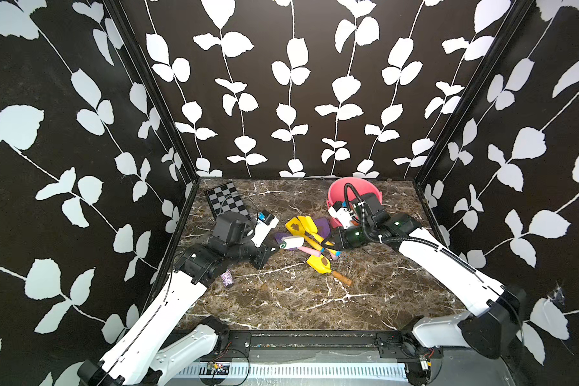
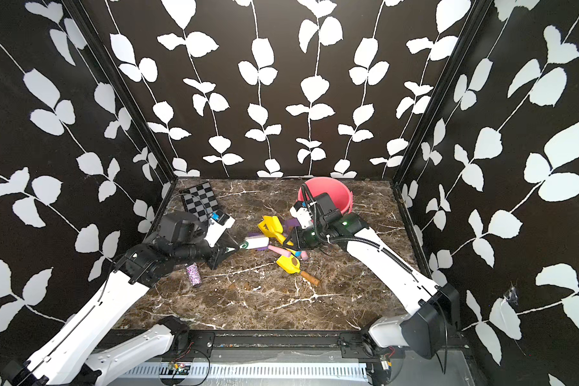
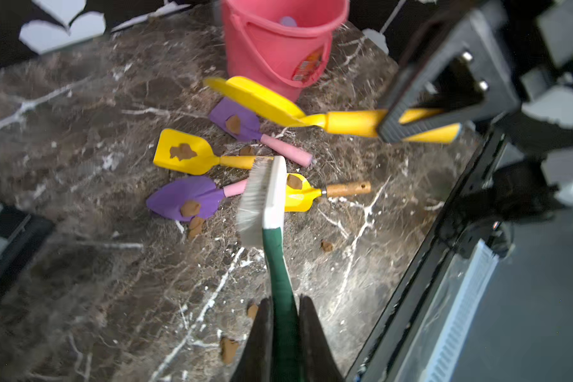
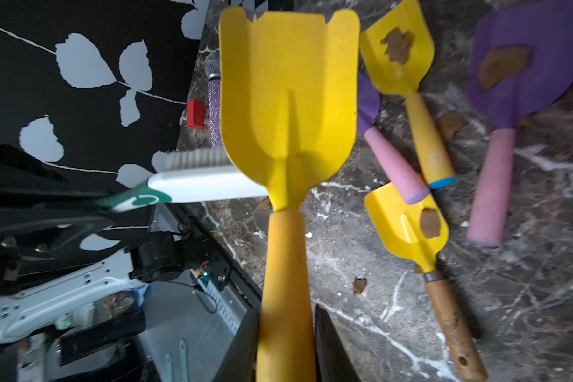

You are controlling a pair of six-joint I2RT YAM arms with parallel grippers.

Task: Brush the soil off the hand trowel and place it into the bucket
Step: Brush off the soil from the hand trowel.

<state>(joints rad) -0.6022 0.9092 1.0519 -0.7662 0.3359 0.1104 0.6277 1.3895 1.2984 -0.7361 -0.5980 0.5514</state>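
– In both top views, where is the hand trowel (image 1: 311,225)?
– In the right hand (image 1: 335,243), which is clamped on its yellow handle. The long axis runs from that hand toward the middle of the table (image 1: 281,300), blade leading. The bucket (image 1: 336,192) stands upright at the far edge, just beyond the right wrist, so the right arm is the nearer one. The left hand (image 1: 274,249) is closed on the brush (image 1: 291,241), whose head is near the blade.
– And from the left wrist?
– The left hand (image 3: 286,299) grips the brush (image 3: 270,195) by its green handle. Beyond the bristles, the hand trowel (image 3: 262,99) is held above the table, blade edge-on, with its tip pointing left, past the bucket (image 3: 278,43). The soil (image 3: 183,151) I can see sits on four other trowels (image 3: 179,198) lying below, and in loose clumps on the table.
– From the right wrist?
– The right hand (image 4: 286,314) pinches the handle. The hollow face of the hand trowel (image 4: 288,82) is bare yellow with a notched tip and no brown on it. The brush (image 4: 205,182) lies crosswise to the long axis and passes behind the neck. I cannot tell whether the bristles touch, and the back face is hidden.
– What does the drop turn on?
– In my judgement, on bringing the blade round to over the bucket's rim.
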